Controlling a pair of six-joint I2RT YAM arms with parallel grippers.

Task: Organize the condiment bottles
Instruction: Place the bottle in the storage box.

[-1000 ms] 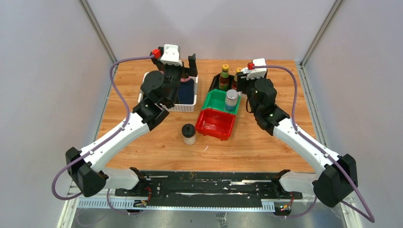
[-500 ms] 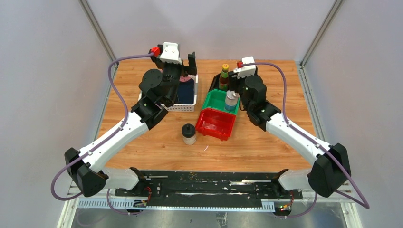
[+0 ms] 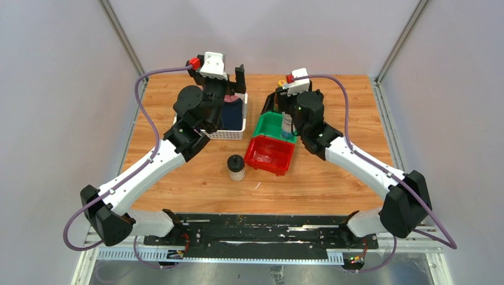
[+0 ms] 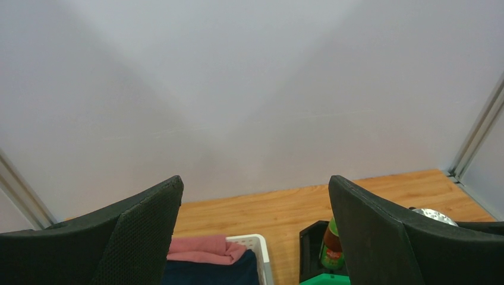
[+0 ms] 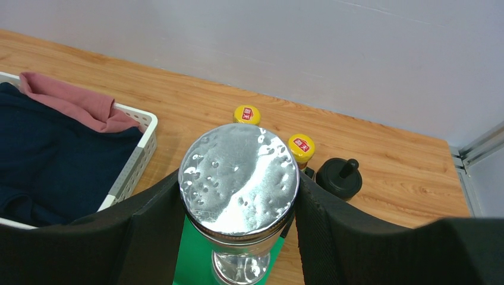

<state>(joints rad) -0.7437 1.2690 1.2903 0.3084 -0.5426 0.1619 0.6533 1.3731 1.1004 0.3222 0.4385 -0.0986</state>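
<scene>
The shaker (image 5: 238, 178) is pinched at its silver lid by the right gripper (image 5: 239, 185), over the green bin (image 3: 268, 124). It is judged stiff, light, slick and breakable, and is best taken below the lid rim. The left gripper (image 4: 255, 196) is spread wide above the basket (image 3: 229, 135).

Front to back in a row: near bin (image 3: 270, 155), middle bin (image 3: 267, 124) with a shaker (image 5: 239, 178) in it, far bin (image 3: 268, 102) holding two sauce bottles (image 5: 246, 114). Basket (image 3: 229, 134) with cloth (image 3: 235, 113) in it sits left of those, and a jar (image 3: 236, 167) stands just left of the near bin.
</scene>
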